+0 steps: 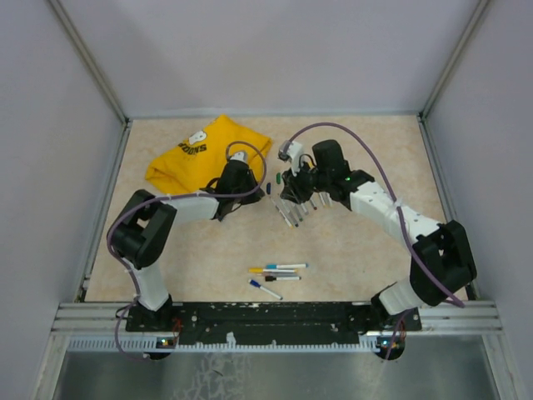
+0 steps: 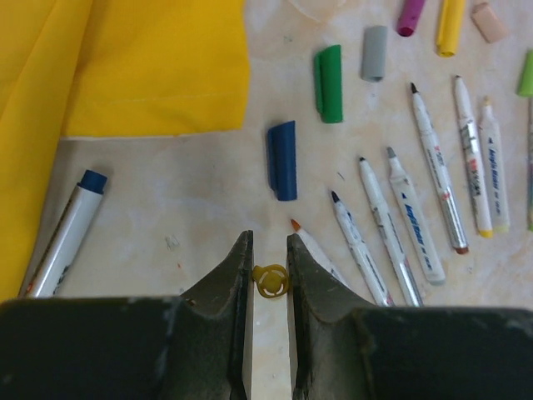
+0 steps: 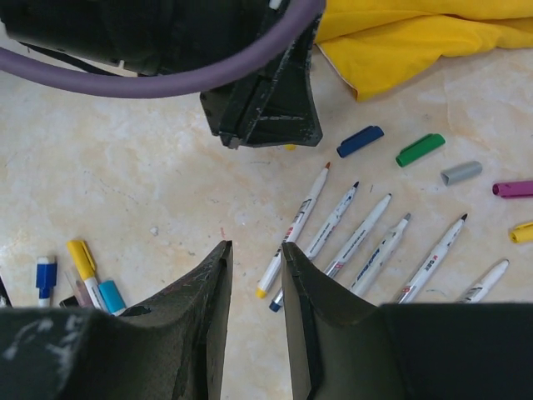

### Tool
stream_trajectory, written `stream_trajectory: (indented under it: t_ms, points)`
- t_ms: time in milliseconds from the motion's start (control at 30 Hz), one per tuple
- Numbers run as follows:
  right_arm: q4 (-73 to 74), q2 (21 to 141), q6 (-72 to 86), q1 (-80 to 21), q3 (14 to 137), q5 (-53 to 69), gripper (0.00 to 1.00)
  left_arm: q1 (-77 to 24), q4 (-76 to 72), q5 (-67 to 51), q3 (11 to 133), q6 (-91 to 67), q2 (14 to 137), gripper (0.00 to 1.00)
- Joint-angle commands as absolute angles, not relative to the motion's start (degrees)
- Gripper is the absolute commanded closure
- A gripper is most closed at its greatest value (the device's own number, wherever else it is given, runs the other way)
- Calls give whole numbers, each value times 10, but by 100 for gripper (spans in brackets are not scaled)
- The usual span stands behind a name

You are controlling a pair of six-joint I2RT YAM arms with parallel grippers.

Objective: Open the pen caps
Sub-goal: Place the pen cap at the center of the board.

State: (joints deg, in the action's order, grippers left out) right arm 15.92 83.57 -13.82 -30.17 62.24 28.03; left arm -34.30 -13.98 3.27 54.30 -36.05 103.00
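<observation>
Left-wrist view, lower centre: left fingers [image 2: 225, 287] clamped on a small yellow cap [image 2: 270, 281], seen end-on. Loose pen caps, upper centre: blue cap [image 2: 282, 160], green cap [image 2: 328, 83], grey cap [image 2: 374, 52]. Uncapped pens [image 2: 414, 217] fanned at right on the surface [image 2: 166, 208]. Right-wrist view, lower centre: right fingers [image 3: 208, 292] slightly apart, nothing between.

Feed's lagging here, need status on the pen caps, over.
Left fingers pinching a small yellow cap. Right fingers apart, empty, above the uncapped pens. Capped pens lie near the bases. Nothing blocking.
</observation>
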Motion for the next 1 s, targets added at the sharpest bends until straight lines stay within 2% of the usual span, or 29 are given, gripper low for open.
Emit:
stream_trajectory:
  t_ms: [0, 200, 367, 567, 967]
  points:
    - [140, 814, -142, -291, 624, 294, 70, -345, -68, 86, 602, -355, 1071, 100]
    - [136, 810, -139, -287, 621, 297, 70, -345, -26, 84, 664, -343, 1119, 94]
    - [135, 809, -137, -284, 621, 302, 70, -346, -24, 83, 672, -335, 1132, 83]
    - [136, 808, -137, -283, 621, 306, 70, -345, -17, 102, 671, -330, 1125, 60]
    - [126, 796, -143, -282, 610, 341, 70, -346, -24, 106, 641, -315, 1051, 59]
